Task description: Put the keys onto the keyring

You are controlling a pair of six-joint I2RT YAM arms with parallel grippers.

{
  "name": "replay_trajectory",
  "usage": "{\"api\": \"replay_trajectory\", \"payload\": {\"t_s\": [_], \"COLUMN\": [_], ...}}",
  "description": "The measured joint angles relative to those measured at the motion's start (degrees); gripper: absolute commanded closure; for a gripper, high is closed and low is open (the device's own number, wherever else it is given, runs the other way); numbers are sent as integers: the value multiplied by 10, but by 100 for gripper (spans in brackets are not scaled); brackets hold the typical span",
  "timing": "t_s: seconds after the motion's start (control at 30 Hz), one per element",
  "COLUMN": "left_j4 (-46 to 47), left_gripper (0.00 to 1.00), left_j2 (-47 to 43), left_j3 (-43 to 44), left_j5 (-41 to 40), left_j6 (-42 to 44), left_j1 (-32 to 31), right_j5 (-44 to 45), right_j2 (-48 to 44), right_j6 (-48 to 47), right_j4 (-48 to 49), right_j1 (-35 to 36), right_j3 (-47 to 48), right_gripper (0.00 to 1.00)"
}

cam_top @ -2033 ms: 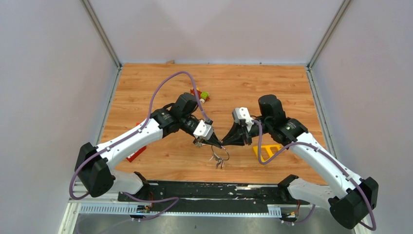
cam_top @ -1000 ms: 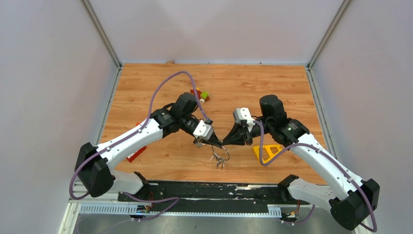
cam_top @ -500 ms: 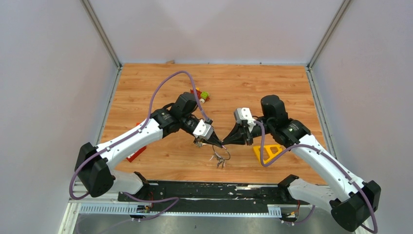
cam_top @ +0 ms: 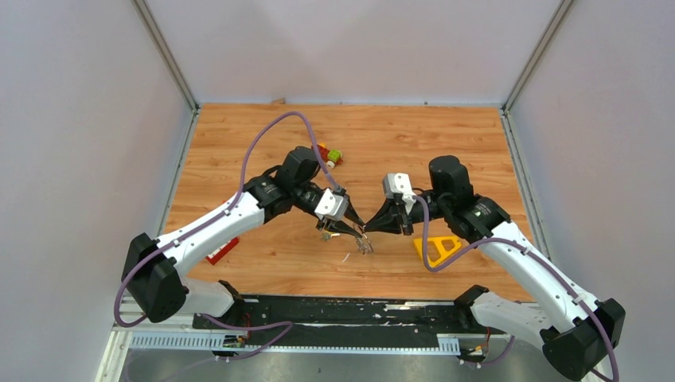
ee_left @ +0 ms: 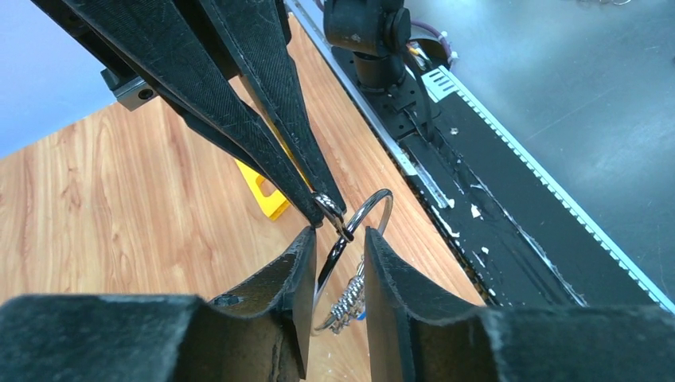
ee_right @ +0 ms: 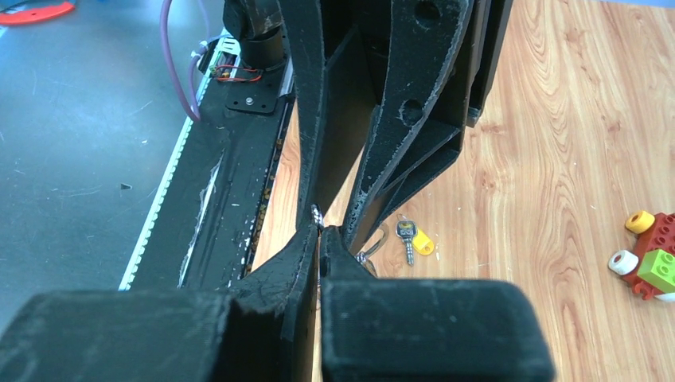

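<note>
The keyring, a thin silver wire ring, hangs above the wooden table between the two grippers. My right gripper is shut on its upper edge, and its fingers reach in from the top left in the left wrist view. My left gripper stands open, with the ring passing through the gap between its fingers. A small bunch of silver keys with a bit of blue dangles from the ring. Another key with a pale yellow tag lies flat on the table. From above, both gripper tips meet over the keyring.
A yellow plastic triangle lies right of the grippers, under the right arm. The red, green and yellow toy car sits behind the left arm. A red flat piece lies near the table's left front. The black base rail runs along the near edge.
My left gripper has opened and let go of the keyring. The ring and its keys now hang a little higher, held only by my right gripper.
</note>
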Motion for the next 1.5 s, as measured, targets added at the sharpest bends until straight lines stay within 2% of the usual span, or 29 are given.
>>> {"api": "replay_trajectory", "payload": {"t_s": [0.27, 0.53, 0.73, 0.87, 0.97, 1.13, 1.5], "left_j4": [0, 3, 7, 5, 3, 2, -71], "left_gripper": [50, 40, 35, 27, 25, 24, 28], "left_j2": [-6, -64, -117, -123, -120, -91, 72], "left_j3": [0, -21, -73, -85, -86, -89, -54], "left_j5": [-22, -90, -210, -297, -346, -381, -462], "left_j6": [2, -2, -24, -55, -79, -86, -115], "left_j1": [13, 66, 87, 87, 87, 87, 71], "right_j5": [44, 107, 163, 197, 207, 207, 207], "right_j2": [-2, -9, -17, -25, -31, -43, -63], "right_j6": [23, 48, 67, 87, 103, 118, 117], "right_j4": [8, 19, 20, 28, 37, 43, 44], "right_j1": [0, -4, -20, -40, -64, -93, -103], "right_j3": [0, -2, -6, -12, -19, -26, -28], "right_gripper": [100, 100, 100, 100, 100, 100, 100]}}
